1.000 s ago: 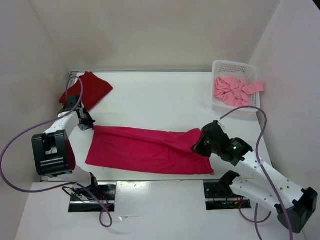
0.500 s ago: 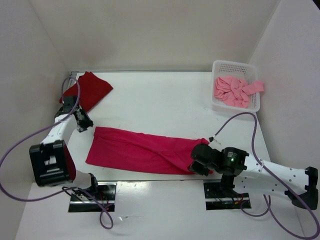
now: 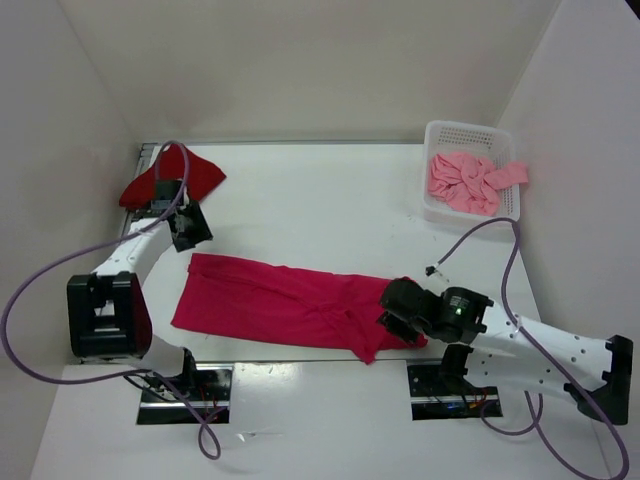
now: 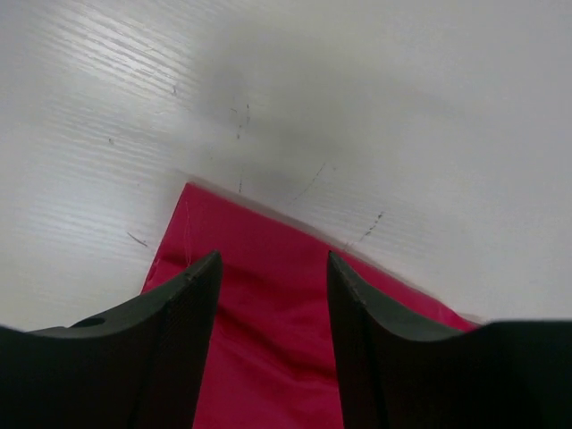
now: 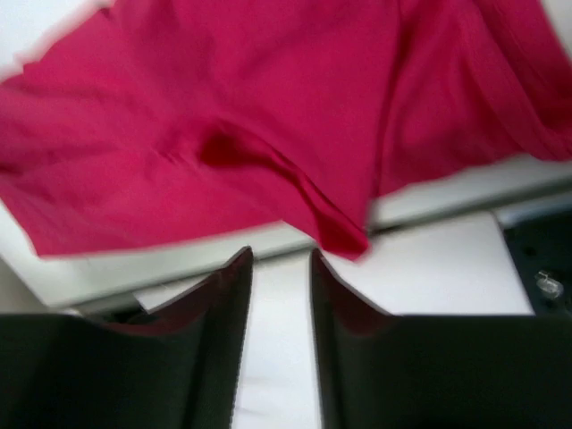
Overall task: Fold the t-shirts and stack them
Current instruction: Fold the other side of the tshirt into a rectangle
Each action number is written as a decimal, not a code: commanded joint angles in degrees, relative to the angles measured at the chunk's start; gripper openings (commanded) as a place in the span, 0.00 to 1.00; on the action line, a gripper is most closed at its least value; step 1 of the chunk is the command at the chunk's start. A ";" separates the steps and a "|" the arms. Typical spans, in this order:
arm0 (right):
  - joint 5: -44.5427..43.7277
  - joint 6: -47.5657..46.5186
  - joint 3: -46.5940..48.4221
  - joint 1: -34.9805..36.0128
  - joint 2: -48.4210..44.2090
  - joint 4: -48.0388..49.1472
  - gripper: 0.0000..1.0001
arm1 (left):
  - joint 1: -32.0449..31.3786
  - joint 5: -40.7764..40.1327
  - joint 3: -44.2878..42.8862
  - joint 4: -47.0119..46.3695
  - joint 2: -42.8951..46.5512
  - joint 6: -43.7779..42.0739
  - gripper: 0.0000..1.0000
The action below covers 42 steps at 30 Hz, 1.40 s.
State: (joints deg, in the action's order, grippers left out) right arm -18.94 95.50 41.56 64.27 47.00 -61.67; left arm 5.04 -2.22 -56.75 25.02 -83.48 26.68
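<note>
Lengthwise along the table's front edge lies the crimson t-shirt; left gripper at its left end, right gripper at its right, both parted, empty.

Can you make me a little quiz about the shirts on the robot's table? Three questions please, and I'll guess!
1. Fill the gap: the dark red shirt lies at the far ____ corner of the table.
2. True or false: the light pink shirt lies bunched up in the white basket.
3. Which shirt lies stretched out long along the near side of the table? A) the dark red shirt B) the bright crimson-pink shirt C) the light pink shirt

Key: 1 left; 2 true; 3 B
</note>
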 commanded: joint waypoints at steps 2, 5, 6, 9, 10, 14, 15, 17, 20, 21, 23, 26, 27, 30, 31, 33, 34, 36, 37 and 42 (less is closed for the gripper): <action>-4.02 -16.01 2.39 -10.27 2.65 10.66 0.12 | -0.12 1.08 -3.53 -1.11 -5.19 -2.32 0.60; 0.90 -32.45 0.46 -28.28 8.35 23.93 0.00 | -1.25 0.28 -4.68 -1.11 -8.71 -3.56 0.66; 0.92 -35.10 0.45 -34.50 11.85 26.31 0.00 | -1.26 -0.41 -4.68 -0.59 -9.50 -3.56 0.67; -4.87 -42.31 2.38 -39.56 18.62 30.81 0.27 | -1.96 -1.03 -4.68 -1.10 -12.66 -4.08 0.68; -4.88 -45.72 2.99 -42.53 20.04 31.60 0.32 | -1.96 -1.03 -4.68 -1.11 -13.19 -4.09 0.68; -1.63 -48.66 5.01 -45.99 26.02 35.82 0.46 | -1.96 -1.03 -3.45 -1.64 -15.22 -4.62 0.62; -1.63 -49.18 5.02 -45.99 27.34 36.79 0.50 | -1.96 -1.03 -3.45 -1.64 -15.91 -4.62 0.58; -1.01 -49.71 5.02 -45.99 31.99 37.41 0.53 | -1.96 -1.03 -3.45 -1.64 -15.92 -5.14 0.49; 1.79 -50.24 4.49 -45.99 36.13 39.51 0.56 | -3.80 -1.03 -1.88 -0.58 -15.14 -5.67 0.39; 3.37 -50.24 3.97 -45.99 36.75 39.52 0.56 | -3.81 -1.56 -0.74 -0.58 -15.13 -5.67 0.38; 3.91 -50.24 3.97 -45.99 38.24 40.40 0.58 | -4.33 -1.56 -0.73 0.11 -14.60 -5.67 0.35; 5.22 -50.76 4.75 -45.99 40.62 40.40 0.53 | -4.33 -0.86 -0.73 0.12 -14.60 -6.20 0.17; 5.92 -50.77 5.28 -45.99 40.62 40.40 0.40 | -4.33 -1.38 -0.73 0.12 -14.60 -6.20 0.10; 7.42 -50.77 6.51 -45.99 41.85 40.40 0.26 | -4.33 -1.39 -2.14 0.12 -14.60 -6.20 0.03; 8.30 -50.77 6.52 -45.99 42.46 40.40 0.17 | -4.33 -1.39 -2.66 0.12 -14.60 -5.68 0.00; 9.35 -51.29 7.66 -45.99 42.47 39.79 0.04 | -3.81 -2.09 -3.27 0.12 -14.60 -5.67 0.00; 9.36 -51.82 8.44 -45.99 42.47 39.09 0.04 | -3.20 -2.09 -3.28 0.12 -14.60 -5.67 0.00; 7.44 -52.69 8.98 -45.99 40.98 36.10 0.12 | -2.67 -2.09 -3.28 -0.49 -14.60 -5.67 0.00; 6.29 -53.31 8.98 -45.99 37.93 35.48 0.20 | -1.97 -2.09 -2.58 -0.49 -14.60 -5.67 0.00; 6.62 -58.23 10.11 -45.99 34.30 32.41 0.52 | -1.96 -1.56 -2.57 -1.02 -14.60 -5.67 0.00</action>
State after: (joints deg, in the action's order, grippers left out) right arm -11.94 41.21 48.23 18.35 83.88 -26.24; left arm 2.63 -3.86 -58.85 24.16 -98.74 21.19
